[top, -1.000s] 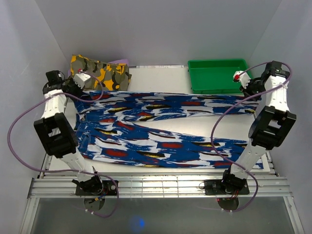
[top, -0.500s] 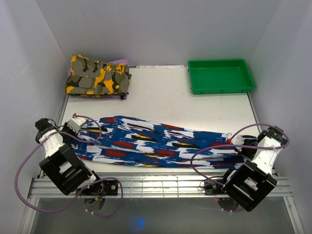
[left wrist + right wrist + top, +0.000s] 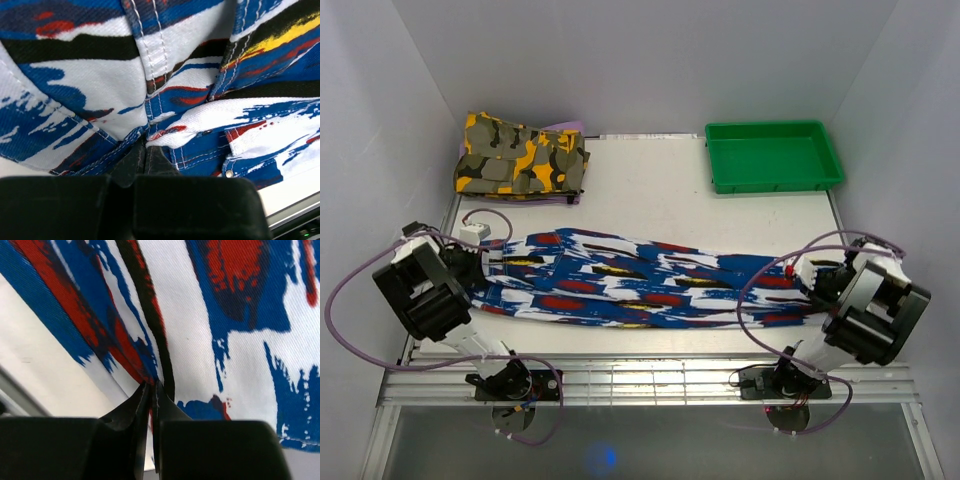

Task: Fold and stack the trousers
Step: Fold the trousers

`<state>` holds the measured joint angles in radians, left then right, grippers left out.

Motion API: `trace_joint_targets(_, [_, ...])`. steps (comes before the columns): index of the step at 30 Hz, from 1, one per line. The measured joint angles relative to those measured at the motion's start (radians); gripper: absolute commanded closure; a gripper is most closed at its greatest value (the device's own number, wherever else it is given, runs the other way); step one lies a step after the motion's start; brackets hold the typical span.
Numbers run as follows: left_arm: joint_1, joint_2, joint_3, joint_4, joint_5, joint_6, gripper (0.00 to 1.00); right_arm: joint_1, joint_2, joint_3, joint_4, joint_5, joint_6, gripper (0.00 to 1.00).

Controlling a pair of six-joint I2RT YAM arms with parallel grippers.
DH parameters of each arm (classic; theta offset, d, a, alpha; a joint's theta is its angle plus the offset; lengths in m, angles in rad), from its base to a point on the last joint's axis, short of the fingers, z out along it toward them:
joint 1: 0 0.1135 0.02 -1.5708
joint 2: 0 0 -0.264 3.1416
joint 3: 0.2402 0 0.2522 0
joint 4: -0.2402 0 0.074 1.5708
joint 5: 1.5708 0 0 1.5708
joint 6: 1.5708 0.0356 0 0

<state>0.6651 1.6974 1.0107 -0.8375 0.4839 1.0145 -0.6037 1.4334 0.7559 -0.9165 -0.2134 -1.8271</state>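
Both arms have swung back toward the near edge, and the far leg that was stretched along the back a second ago now lies folded over the near one. So the trousers sit as one long band across the near part of the surface, waist at the left, hems at the right, well apart from the camouflage garment and the green tray. Left jaws are pinched tight on a bunch of waistband seams, right jaws clamped flat on the hem edge, with no gap showing in either wrist view. Now the worry: that left pinch looks to hold only a small tuck of cloth, so a hard pull could let one layer slide out and spoil the fold. The top layer also looks skewed and rippled near the middle, and letting go now would likely leave those wrinkles in. And the band lies close to the near rail, where a drag could pull cloth over the side
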Motion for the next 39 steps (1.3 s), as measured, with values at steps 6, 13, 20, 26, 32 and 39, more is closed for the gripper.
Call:
trace_joint_targets(6, [-0.107,0.097,0.141,-0.009,-0.023,-0.141,1.00,0.089,0.229,0.301,0.064,-0.049,0.131,0.92])
trace_joint_targets(13, [-0.132,0.148,0.383,-0.072,0.060,-0.185,1.00,0.078,0.235,0.430,0.021,-0.144,0.135,0.92])
trace_joint_targets(20, [-0.102,0.001,0.429,-0.202,0.195,-0.093,1.00,-0.056,0.183,0.499,-0.107,-0.263,0.034,0.92])
trace_joint_targets(26, [-0.043,-0.183,0.143,-0.229,0.150,0.090,1.00,-0.135,0.130,0.358,-0.053,-0.204,-0.045,0.92])
trace_joint_targets(32, [-0.026,-0.060,-0.073,-0.126,-0.009,0.137,1.00,-0.088,0.131,0.158,0.114,-0.046,-0.060,0.92])
trace_joint_targets(39, [-0.032,-0.052,-0.059,-0.134,-0.021,0.117,0.78,-0.046,0.174,0.179,0.150,-0.002,-0.016,0.74])
